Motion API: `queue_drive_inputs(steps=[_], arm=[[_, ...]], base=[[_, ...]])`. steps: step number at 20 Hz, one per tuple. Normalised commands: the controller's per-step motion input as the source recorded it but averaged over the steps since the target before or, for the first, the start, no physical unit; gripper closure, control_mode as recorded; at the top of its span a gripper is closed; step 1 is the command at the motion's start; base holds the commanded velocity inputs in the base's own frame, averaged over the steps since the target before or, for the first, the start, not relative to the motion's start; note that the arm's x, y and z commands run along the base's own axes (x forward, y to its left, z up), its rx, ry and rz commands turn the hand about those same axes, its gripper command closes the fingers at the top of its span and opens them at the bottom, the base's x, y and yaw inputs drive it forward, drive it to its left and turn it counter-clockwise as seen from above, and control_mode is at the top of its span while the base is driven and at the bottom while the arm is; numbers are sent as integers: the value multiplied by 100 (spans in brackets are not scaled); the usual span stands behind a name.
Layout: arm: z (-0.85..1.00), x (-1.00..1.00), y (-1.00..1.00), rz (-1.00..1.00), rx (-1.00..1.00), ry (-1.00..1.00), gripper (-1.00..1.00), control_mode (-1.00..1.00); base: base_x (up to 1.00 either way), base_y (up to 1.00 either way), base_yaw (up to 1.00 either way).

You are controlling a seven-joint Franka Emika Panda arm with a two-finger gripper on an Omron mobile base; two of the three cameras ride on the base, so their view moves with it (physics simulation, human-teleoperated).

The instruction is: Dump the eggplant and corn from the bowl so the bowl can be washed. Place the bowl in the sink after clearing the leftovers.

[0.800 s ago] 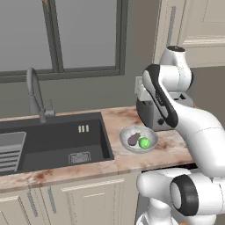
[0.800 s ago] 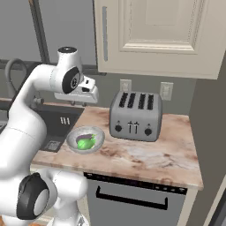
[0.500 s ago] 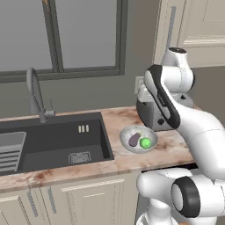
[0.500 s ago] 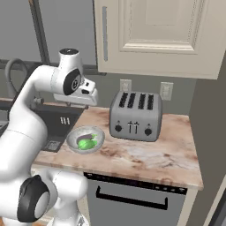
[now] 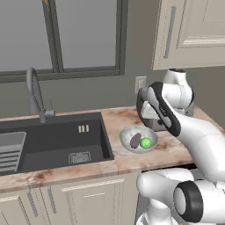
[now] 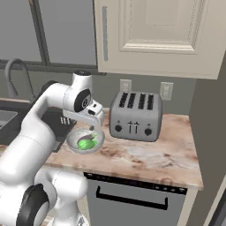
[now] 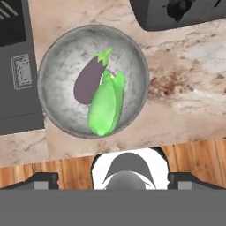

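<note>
- Bowl (image 7: 92, 79) sits on the marble counter (image 7: 185, 88) between the sink (image 5: 52, 140) and the toaster (image 6: 134, 115), near the counter's front edge. It is upright and not lifted.
- Eggplant (image 7: 90, 79) and corn (image 7: 106, 103) lie side by side inside the bowl, touching. Both long axes run parallel, on a diagonal across the hand view.
- Gripper (image 6: 92, 126) hangs above the bowl, pointing down at it. In the hand view the bowl lies directly ahead, slightly toward the sink side.
- Jaws stand spread wide with nothing between them. No contact with the rim seen.
- Key relation: the rim is the likely grip site. The leftovers crowd the middle, so the toaster-side rim looks free of contents. This is a judgement.
- Against the frames under a second earlier: bowl unchanged, eggplant shifted and turned a little inside it. The wrist and hand have dropped a little and now sit closer over the bowl.
</note>
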Motion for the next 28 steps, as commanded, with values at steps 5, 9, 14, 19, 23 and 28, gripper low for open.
queue_drive_inputs(steps=[5,9,14,19,23,28], arm=[[-84,0,-33,-20,1,18,-100,-100],[-24,10,-26,-7,1,3,-100,-100],[-9,20,-4,-1,0,0,-100,-100],[-36,11,0,-2,0,0,-100,-100],[-46,22,0,-3,0,0,-100,-100],[-32,22,0,-2,0,0,-100,-100]], base=[[0,0,0],[0,0,0],[0,0,0],[0,0,0],[0,0,0],[0,0,0]])
